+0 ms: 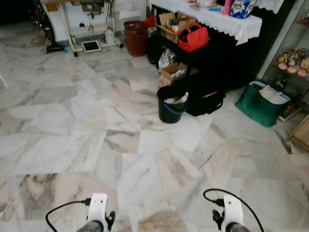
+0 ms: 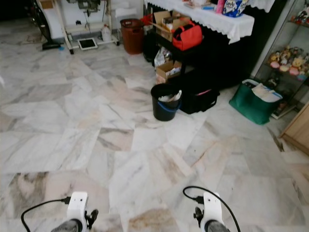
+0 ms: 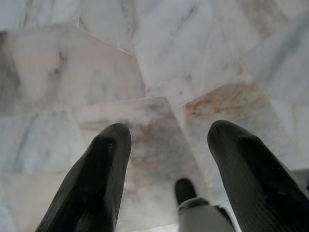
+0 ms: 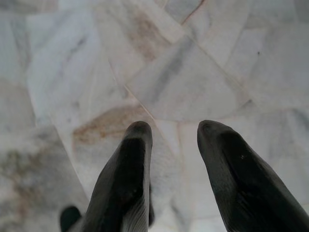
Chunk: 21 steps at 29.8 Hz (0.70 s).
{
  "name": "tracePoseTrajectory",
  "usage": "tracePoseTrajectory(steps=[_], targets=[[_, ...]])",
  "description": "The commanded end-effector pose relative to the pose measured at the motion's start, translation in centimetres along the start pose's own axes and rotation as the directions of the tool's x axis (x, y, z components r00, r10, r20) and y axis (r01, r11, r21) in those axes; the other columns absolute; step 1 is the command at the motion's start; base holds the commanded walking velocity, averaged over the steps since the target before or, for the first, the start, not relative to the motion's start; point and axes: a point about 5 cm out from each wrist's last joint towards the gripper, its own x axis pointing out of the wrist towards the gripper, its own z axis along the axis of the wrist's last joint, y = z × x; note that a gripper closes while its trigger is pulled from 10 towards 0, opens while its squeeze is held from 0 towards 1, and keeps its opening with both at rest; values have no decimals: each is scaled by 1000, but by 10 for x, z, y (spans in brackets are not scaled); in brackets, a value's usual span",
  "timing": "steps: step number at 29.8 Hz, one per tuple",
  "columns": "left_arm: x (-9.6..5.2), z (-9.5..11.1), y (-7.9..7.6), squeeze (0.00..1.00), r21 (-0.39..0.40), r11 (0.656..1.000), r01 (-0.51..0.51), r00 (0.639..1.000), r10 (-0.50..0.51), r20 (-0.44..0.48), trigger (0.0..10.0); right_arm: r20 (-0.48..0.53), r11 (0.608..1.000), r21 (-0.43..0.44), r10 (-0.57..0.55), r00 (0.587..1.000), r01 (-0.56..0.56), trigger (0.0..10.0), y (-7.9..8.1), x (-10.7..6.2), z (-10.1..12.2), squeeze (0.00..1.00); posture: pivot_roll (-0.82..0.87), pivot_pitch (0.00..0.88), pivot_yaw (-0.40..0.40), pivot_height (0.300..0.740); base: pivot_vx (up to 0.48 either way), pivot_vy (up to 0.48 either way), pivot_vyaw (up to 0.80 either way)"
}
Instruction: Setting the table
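Hanging over marble floor, both grippers' fingers gape apart, empty.

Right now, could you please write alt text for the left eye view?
A marble floor stretches ahead to a black bucket beside a cluttered dark shelf unit holding a red bag; a green bag sits further right.

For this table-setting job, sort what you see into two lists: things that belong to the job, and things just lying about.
Belongs to the job:
table with white cloth
left gripper, open, empty
right gripper, open, empty

Lying about:
black bucket
red bag
green bag
brown bin
cardboard box
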Motion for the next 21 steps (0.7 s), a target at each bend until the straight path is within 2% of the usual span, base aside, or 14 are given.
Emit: tracePoseTrajectory(steps=[1, 6, 13, 21], targets=[[1, 3, -3, 0, 36, 999, 14, 1000, -14, -3, 10000, -4, 1000, 15, -15, 1000, 15, 10000, -3, -1, -1, 0, 19, 0, 7, 740, 0, 0, -750], [1, 4, -2, 0, 64, 998, 9, 1000, -9, 1, 10000, -3, 1000, 17, -13, 1000, 13, 10000, -3, 0, -1, 0, 22, 0, 7, 740, 0, 0, -751], [1, 3, -2, 0, 73, 997, 4, 1000, -4, -6, 10000, -4, 1000, 16, -14, 1000, 14, 10000, -3, 0, 0, 0, 25, 0, 4, 740, 0, -250, -754], [1, 2, -2, 0, 73, 997, 1, 1000, 0, -6, 10000, -2, 1000, 12, -12, 1000, 12, 10000, -3, 0, 1, 0, 27, 0, 1, 740, 0, 0, -755]])
